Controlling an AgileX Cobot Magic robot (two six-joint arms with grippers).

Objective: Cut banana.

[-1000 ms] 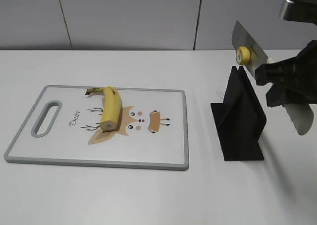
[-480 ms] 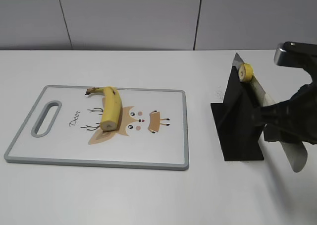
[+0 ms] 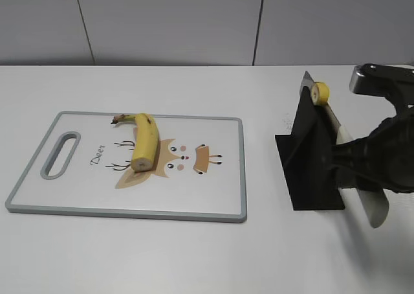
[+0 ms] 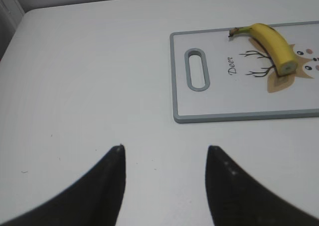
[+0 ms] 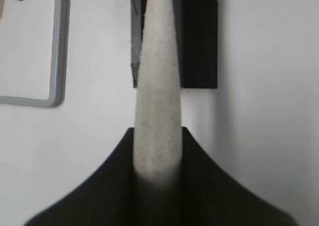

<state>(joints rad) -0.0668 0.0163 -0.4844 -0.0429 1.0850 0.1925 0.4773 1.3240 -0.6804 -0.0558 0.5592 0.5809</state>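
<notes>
Exterior view shows the right end effector at right pinching a speckled-handled steel knife, the left end effector spread, the yellow curved banana left of centre.

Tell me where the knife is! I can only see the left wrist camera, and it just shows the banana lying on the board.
Observer: The right tool is gripping the knife by its pale handle, off to the right of the cutting board.
Operator: Is it cutting something?
Observer: No. The blade is at a black stand on the table, well away from the banana.
Operator: Did any banana get cut off?
Observer: Yes. A small round banana slice is stuck on the blade, near the top of the stand.
</notes>
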